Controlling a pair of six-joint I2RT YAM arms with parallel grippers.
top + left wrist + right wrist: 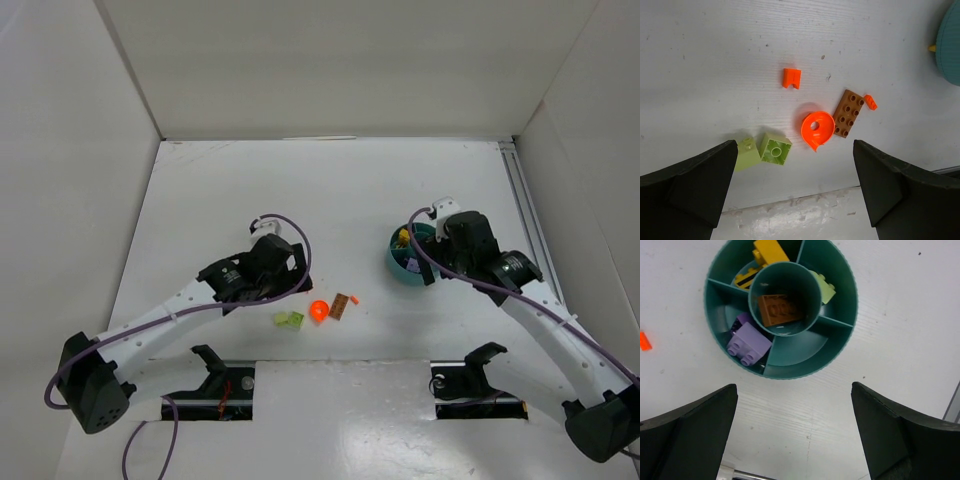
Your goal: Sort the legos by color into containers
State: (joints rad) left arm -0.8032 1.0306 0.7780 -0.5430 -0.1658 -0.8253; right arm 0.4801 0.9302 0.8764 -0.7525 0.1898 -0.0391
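Both grippers are wide open and hold nothing. The left gripper [794, 155] hangs over loose legos on the tabletop [715, 60]: two lime green bricks [776, 148], a round orange piece [817, 130], two small orange bits [791, 78], and a long brown brick [849, 113] lying studs up, its long side slanted. The right gripper [794, 390] hangs over the teal bowl [790, 374]. Its middle cup [812, 285] holds a second brown brick [778, 309]. Other parts hold purple bricks [747, 342], yellow bricks [769, 250] and a pale green brick [824, 287].

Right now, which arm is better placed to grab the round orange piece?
Left. The left gripper hovers open over the round orange piece; the right gripper hangs above the teal bowl, away from it.
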